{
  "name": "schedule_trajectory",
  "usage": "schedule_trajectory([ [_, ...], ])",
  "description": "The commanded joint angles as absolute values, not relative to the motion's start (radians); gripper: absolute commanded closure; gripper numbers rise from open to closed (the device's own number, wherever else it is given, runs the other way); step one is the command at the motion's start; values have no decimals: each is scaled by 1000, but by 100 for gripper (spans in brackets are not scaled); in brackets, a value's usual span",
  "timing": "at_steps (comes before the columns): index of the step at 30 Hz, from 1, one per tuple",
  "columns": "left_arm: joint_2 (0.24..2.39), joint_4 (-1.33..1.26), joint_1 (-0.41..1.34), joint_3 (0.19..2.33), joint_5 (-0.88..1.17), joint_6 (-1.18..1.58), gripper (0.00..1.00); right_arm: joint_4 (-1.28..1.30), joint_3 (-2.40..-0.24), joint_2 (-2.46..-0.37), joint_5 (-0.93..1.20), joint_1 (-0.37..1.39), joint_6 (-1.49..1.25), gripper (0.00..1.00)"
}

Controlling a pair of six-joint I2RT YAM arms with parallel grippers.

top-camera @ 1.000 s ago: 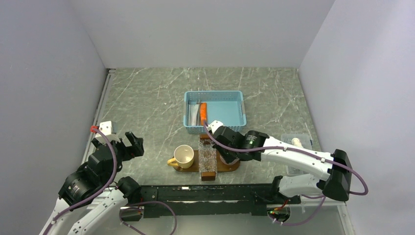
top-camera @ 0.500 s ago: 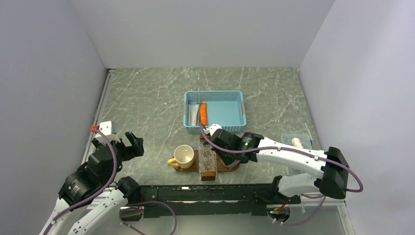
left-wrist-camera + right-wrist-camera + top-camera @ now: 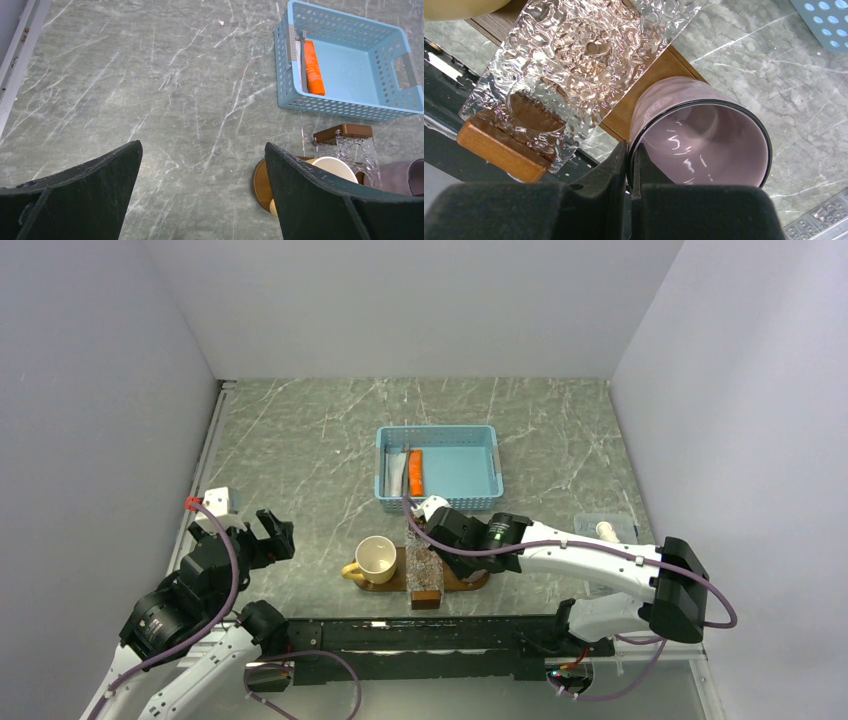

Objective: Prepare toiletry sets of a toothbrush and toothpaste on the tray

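— Why are the right jaws on that mauve cup [image 3: 704, 150]?
— I'm pinching its rim to seat it at the tray [image 3: 655, 80] end, I reckon for a set. Meanwhile my left jaws gape wide, idle; the toothbrush [image 3: 303, 60] lies in the basket [image 3: 345, 107] beside the orange tube [image 3: 312, 70].

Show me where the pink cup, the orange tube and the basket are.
pink cup [image 3: 704, 150], right wrist view, on its inner wall.
orange tube [image 3: 313, 70], left wrist view, middle of its body.
basket [image 3: 345, 106], left wrist view, on its near perforated wall.
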State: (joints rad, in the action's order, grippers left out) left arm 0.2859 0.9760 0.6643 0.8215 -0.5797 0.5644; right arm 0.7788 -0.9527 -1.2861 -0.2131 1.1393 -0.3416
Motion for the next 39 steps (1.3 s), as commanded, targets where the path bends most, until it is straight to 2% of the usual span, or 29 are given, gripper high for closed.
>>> schedule_trajectory([
  [1, 301, 939, 661, 828, -569, 552, 1, 770, -984, -1295, -233, 1159, -353, 100],
  [14, 298, 938, 659, 828, -567, 551, 1, 803, -998, -1280, -267, 1192, -382, 100],
  [27, 295, 940, 659, 828, -567, 555, 1, 810, -992, -1260, -315, 1196, -410, 69],
  [39, 297, 939, 660, 828, -567, 553, 1, 838, -1083, -1159, -467, 1194, -396, 52],
])
